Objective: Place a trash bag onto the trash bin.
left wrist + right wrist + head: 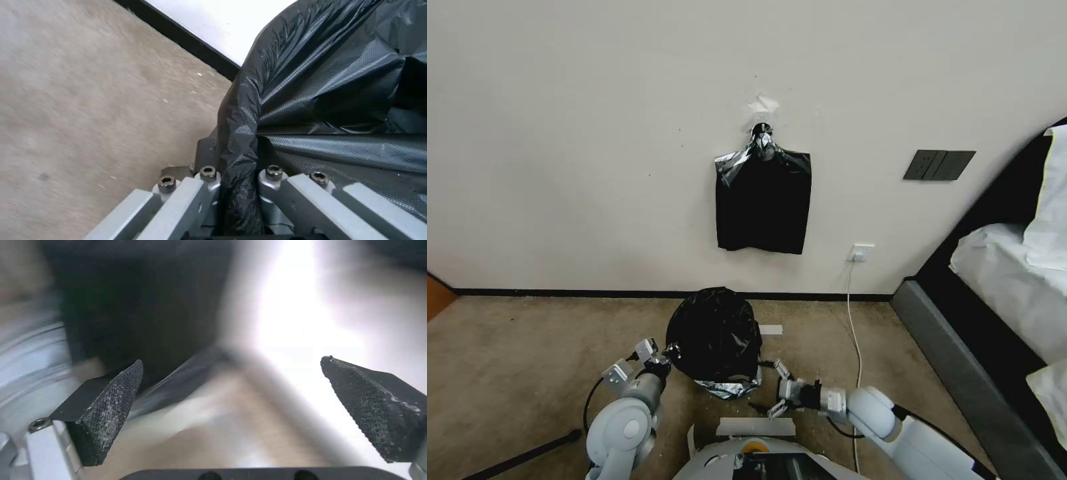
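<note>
The left gripper (668, 352) was clamped on a gathered fold of the trash bag (715, 337), at the bag's left edge; in the left wrist view the crinkled black plastic (329, 100) ran down between the closed grey fingers (276, 186) and disappeared there. The right gripper (776, 388) hovered just beside the bag's lower right side with its jaws spread wide, holding nothing; the right wrist view showed its two knurled black pads (113, 396) far apart, with blurred dark plastic beyond them.

The trash bag sat on the brown carpet (527, 353) directly in front of the robot, draped as a glossy dome, with a crumpled silvery hem (730, 387) along its near bottom edge. Whether the trash bin stood underneath could not be told, as the plastic covered everything there.

Farther out, on the wall (594, 133) behind, a flat bundle of black bags (764, 200) hung from a hook. A white cable (854, 313) ran down from a wall socket (860, 253) to the floor, and a bed (1014, 280) stood at the right.
</note>
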